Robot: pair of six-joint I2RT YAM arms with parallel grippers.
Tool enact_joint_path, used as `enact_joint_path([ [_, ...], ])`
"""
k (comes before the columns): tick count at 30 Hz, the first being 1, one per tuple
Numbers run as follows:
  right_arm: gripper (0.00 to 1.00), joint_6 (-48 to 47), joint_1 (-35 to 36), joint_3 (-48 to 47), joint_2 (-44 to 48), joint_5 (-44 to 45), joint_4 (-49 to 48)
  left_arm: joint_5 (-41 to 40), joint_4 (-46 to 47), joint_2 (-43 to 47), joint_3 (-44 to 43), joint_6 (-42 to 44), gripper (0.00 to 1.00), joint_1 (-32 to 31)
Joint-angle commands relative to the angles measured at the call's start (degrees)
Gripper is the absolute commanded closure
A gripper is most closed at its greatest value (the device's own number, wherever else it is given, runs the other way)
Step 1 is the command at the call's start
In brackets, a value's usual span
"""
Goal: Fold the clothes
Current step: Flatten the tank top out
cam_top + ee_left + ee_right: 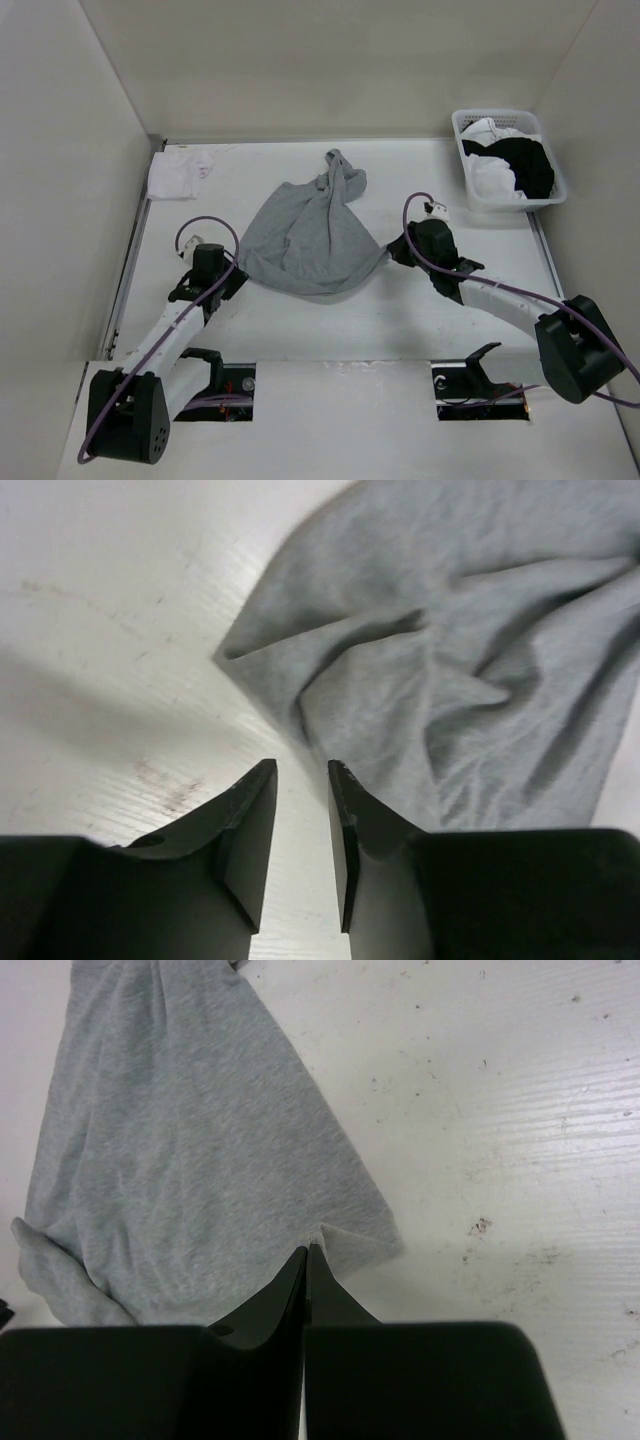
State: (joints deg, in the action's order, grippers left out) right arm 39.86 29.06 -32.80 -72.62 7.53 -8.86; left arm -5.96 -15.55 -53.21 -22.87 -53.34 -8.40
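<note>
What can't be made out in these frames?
Top view: the left gripper hides its own fingertips; contact with the T-shirt unclear.
Right wrist view: how much hem the shut right gripper pinches, covered by its fingers.
Left wrist view: T-shirt cut off by top and right edges.
Top view: garments piled in the basket; count unclear.

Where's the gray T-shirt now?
In the top view, the gray T-shirt lies bunched centre frame, between the left tool and the right tool, which pinches its corner.

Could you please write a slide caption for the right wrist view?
Right fingers closed on an edge of the gray T-shirt lying on the white table.
</note>
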Motion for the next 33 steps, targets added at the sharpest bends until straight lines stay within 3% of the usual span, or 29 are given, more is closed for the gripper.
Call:
enact_joint_path([
  [1, 0.99, -0.66, 1.13, 0.45, 0.9, 0.2, -4.5, 3.67, 10.09, -3.37, 0.99, -0.71, 0.71, 1.68],
  [12, 0.99, -0.74, 2.71, 0.01, -0.42, 0.03, -5.11, 5.34, 19.77, -12.79, 0.55, -2.12, 0.68, 1.59],
  [15, 0.99, -0.83, 2.71, 0.01, -0.51, -0.06, -5.11, 5.34, 20.47, -13.85, 0.55, -2.12, 0.74, 1.33],
  [20, 0.99, -0.83, 2.71, 0.1, -0.42, -0.06, -5.29, 7.0, 18.73, -11.49, -0.15, -2.03, 0.93, 0.81],
  [22, 0.99, -0.83, 2.71, 0.1, -0.77, -0.15, -5.29, 7.97, 12.08, -6.93, -1.03, -2.9, 0.96, 0.37],
  [27, 0.99, -0.83, 2.71, 0.36, -1.3, -0.93, -5.73, 3.69, -16.02, 7.13, -7.43, -2.74, 0.97, -3.85],
  [30, 0.99, -0.66, 2.36, 0.72, -0.95, -1.64, -5.47, -0.27, -33.09, 9.08, -10.35, -0.89, 0.9, -6.66],
  [33, 0.99, -0.48, 2.36, 1.07, 0.28, -1.47, -4.24, -1.51, -39.46, 11.98, -9.99, -4.21, 0.75, -11.92],
])
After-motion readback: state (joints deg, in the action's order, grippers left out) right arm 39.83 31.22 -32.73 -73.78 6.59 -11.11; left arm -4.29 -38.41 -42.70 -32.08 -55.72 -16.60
